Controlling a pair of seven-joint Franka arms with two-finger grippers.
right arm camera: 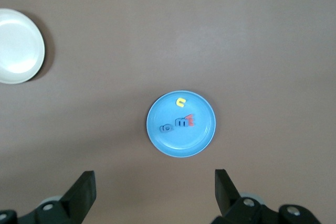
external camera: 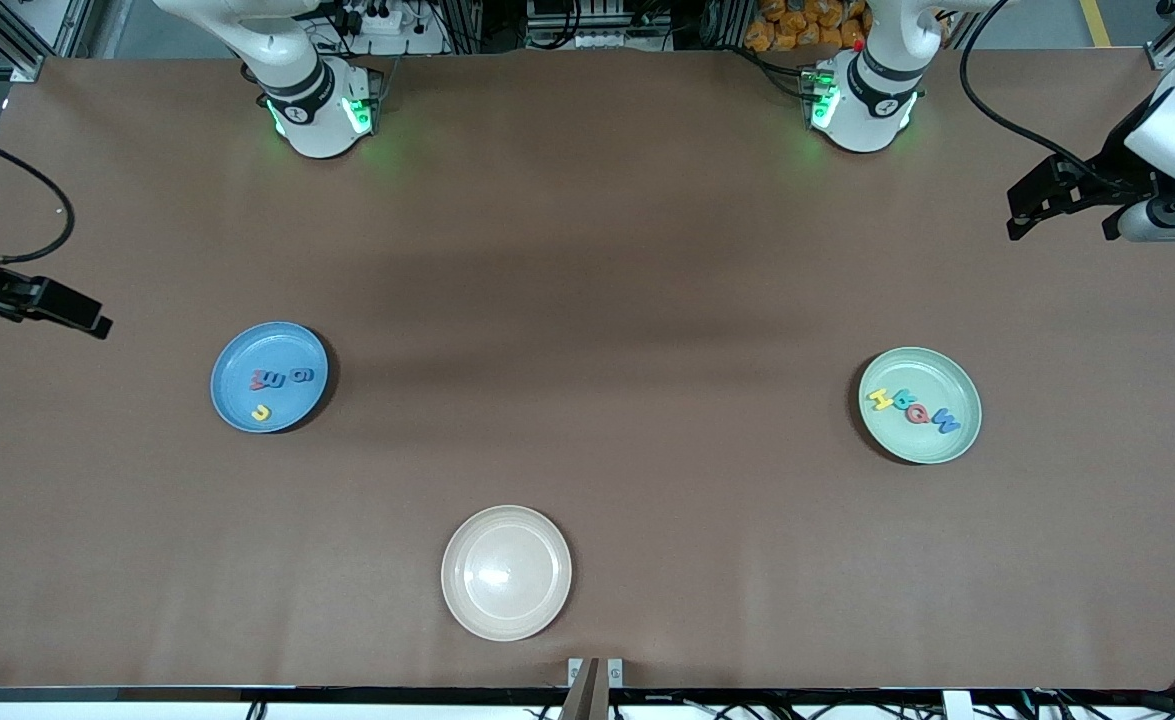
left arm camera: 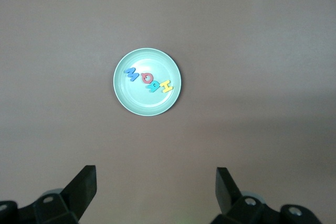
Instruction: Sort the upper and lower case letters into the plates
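The blue plate (external camera: 282, 345) lies toward the right arm's end of the table and carries several small letters (external camera: 277, 379) in red, blue and yellow. In the right wrist view those letters (right arm camera: 181, 123) sit grouped on the blue plate (right arm camera: 181, 145). The mint green plate (external camera: 932, 375) lies toward the left arm's end and holds a row of yellow, teal, red and blue letters (external camera: 913, 408). The left wrist view shows the same row of letters (left arm camera: 148, 80) on the mint plate (left arm camera: 147, 64). My left gripper (external camera: 1062, 225) (left arm camera: 156, 174) and right gripper (external camera: 97, 325) (right arm camera: 155, 177) hang open, holding nothing, high over the table's ends.
A cream-beige plate (external camera: 459, 540) with nothing on it sits near the table's front edge, between the other two; the right wrist view catches this cream plate (right arm camera: 18, 45) too. Both arm bases stand along the table's back edge.
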